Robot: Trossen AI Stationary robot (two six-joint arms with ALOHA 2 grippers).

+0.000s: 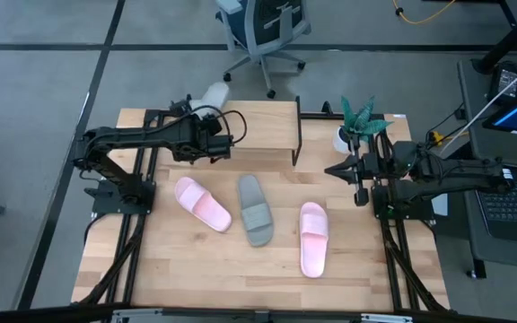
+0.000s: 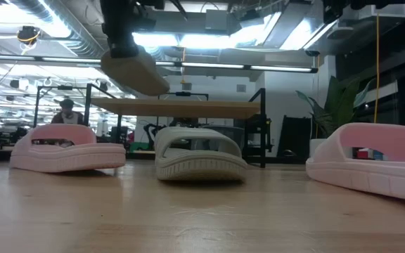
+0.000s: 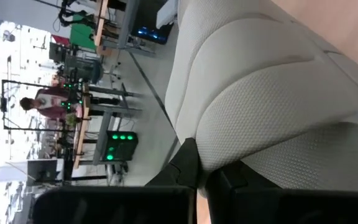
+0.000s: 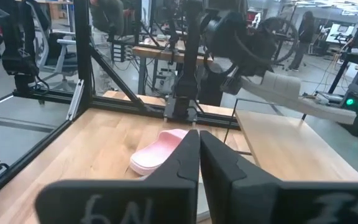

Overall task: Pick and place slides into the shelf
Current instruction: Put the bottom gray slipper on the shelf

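The left end effector [image 1: 225,136] pinches a white slide [image 1: 214,95] above the shelf [image 1: 260,126], upper middle of the frame. Two pink slides [image 1: 202,204] and one grey slide [image 1: 255,210] lie on the table [image 1: 240,278]. The right end effector [image 1: 335,169] is pressed together at the right.

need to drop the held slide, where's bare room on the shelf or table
The shelf top is bare right of the left gripper and its white slide. Table front is bare. The middle is crowded: pink slide, grey-green slide, pink slide.
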